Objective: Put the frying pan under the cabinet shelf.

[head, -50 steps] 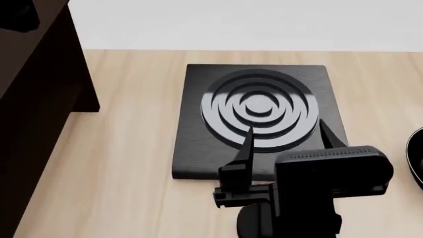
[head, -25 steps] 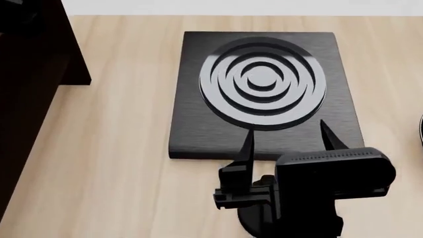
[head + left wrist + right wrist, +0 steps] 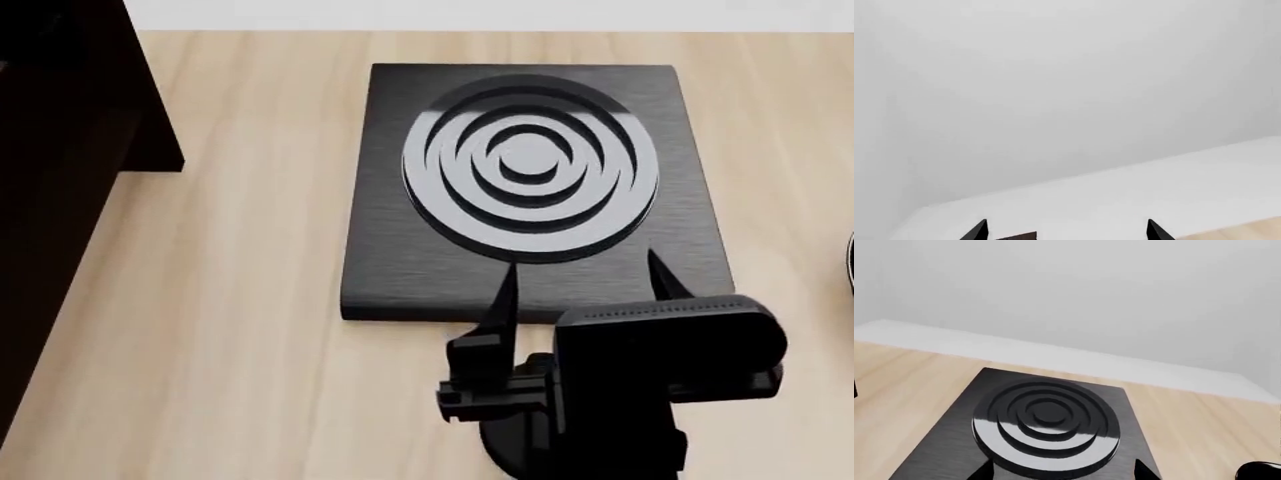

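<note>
Head view shows your right pincer spread empty over the burner plate; the frying pan barely shows at the tabletop's right edge, nearest that arm.

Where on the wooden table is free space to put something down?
A wide bare strip of table lies between the dark cabinet and the burner plate. Another, narrower strip runs right of the plate. Near the plate's front edge, the right gripper crowds the space.
</note>
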`<state>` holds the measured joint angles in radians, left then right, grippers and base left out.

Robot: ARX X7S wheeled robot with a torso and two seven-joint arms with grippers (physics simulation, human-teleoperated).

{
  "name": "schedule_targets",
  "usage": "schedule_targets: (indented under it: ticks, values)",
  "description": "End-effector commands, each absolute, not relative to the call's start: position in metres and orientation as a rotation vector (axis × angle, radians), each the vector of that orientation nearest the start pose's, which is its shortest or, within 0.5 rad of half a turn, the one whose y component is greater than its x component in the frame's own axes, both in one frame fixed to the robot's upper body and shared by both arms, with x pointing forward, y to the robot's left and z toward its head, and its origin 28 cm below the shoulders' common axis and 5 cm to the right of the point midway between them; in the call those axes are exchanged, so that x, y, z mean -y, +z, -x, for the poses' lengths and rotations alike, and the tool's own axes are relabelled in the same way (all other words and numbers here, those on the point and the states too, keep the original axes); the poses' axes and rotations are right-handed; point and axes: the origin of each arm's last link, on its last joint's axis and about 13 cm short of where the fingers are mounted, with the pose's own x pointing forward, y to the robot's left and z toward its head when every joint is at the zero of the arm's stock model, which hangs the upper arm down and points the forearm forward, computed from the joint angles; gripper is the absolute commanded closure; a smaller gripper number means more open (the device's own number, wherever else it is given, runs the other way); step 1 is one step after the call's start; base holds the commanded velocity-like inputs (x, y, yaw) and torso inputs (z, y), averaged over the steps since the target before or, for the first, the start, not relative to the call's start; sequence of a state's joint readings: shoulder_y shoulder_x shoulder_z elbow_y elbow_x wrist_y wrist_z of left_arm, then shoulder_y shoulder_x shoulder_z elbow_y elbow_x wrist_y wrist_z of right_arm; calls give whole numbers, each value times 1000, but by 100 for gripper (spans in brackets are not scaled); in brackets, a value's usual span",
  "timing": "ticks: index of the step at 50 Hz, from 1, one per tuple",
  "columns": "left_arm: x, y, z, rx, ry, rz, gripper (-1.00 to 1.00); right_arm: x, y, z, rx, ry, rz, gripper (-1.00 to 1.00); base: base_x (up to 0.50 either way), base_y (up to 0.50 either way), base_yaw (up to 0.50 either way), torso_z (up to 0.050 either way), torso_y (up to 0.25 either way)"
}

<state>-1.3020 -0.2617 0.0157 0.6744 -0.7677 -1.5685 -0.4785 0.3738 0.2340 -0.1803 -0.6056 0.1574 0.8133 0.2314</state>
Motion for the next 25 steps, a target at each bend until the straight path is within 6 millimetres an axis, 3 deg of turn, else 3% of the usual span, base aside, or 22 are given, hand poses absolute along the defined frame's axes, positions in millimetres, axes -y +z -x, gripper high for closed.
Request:
schedule_targets:
  ticks: [1,25]
  values:
    - [-211,349,-241,344,-56,-193,-100,100,155,-243,125,-7,157,-100,0,0,0,0,0]
    - [-212,352,-241,349,-57,-192,-100,132,190,-220,7,-250,295,-100,0,0,0,0,0]
